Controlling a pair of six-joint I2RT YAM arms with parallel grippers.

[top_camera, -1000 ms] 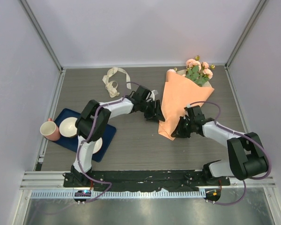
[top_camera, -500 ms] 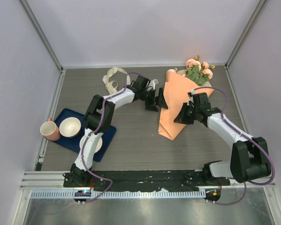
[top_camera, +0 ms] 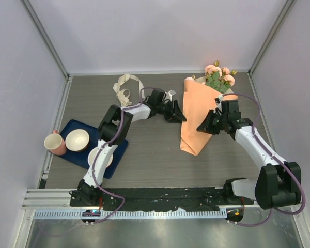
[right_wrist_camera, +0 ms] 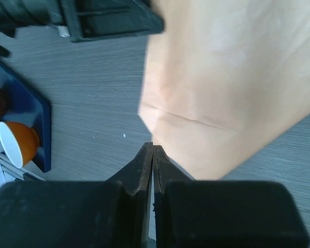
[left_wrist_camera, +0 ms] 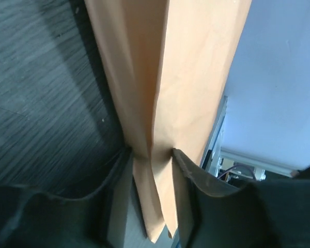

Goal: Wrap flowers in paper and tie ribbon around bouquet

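Observation:
The bouquet lies at the back right of the table: a cone of orange paper (top_camera: 195, 116) with pink flowers (top_camera: 219, 77) and green leaves poking out of its far end. My left gripper (top_camera: 179, 114) is at the cone's left edge. In the left wrist view it (left_wrist_camera: 151, 152) is part open around a folded edge of the paper (left_wrist_camera: 196, 77), with a finger touching each side. My right gripper (top_camera: 203, 127) hovers above the cone's right side. Its jaws (right_wrist_camera: 153, 147) are shut, the tips above the paper (right_wrist_camera: 232, 77) with nothing seen between them. The cream ribbon (top_camera: 125, 88) lies curled at the back, left of the left arm.
A dark blue tray (top_camera: 119, 149) at the left holds a pink cup (top_camera: 55, 143) and two bowls (top_camera: 76, 139). Grey walls close in the table at the back and on both sides. The arm bases stand along the near edge.
My left gripper partly closed on the paper's left edge. My right gripper lifted off the cone and moved toward the flowers. The cone's tip shifted slightly right.

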